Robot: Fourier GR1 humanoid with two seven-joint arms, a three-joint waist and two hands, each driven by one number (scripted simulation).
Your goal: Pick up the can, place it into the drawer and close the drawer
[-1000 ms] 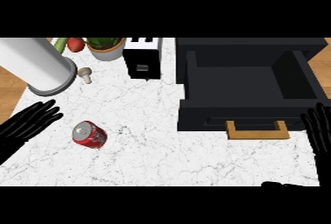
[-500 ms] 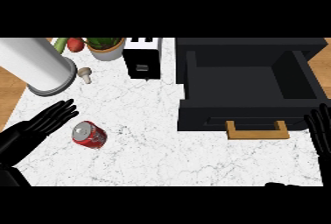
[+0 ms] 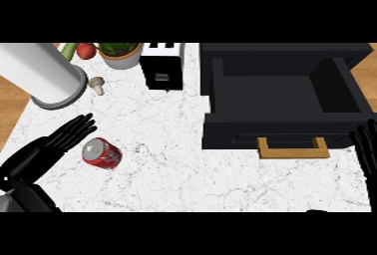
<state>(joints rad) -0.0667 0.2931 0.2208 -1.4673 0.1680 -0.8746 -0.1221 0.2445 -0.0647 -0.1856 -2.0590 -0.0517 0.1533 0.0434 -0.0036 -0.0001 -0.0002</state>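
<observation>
Over on the left side of the white marble counter (image 3: 184,174), the red can (image 3: 101,153) is standing upright with its silver top facing up. The left hand (image 3: 48,152) sits just left of it, fingers (image 3: 77,127) straight and fanned apart, pointing toward the far right. It's right next to the can, not curled round it; honestly can't tell if the nearest finger touches it or not.

The black drawer (image 3: 236,134) on the right is pulled wide open, nothing inside as far as I can see, with a wooden handle (image 3: 293,148) on its near front. The can is well apart from it.

The right hand (image 3: 365,149) is only partly showing at the right edge, just right of the handle, fingers straight and pointing up, resting.

Along the far side: a big white cylinder (image 3: 40,74) at the left, a small mushroom (image 3: 96,84) beside it, a potted plant (image 3: 121,52), a tomato (image 3: 86,49), and a black and white toaster (image 3: 162,67).
</observation>
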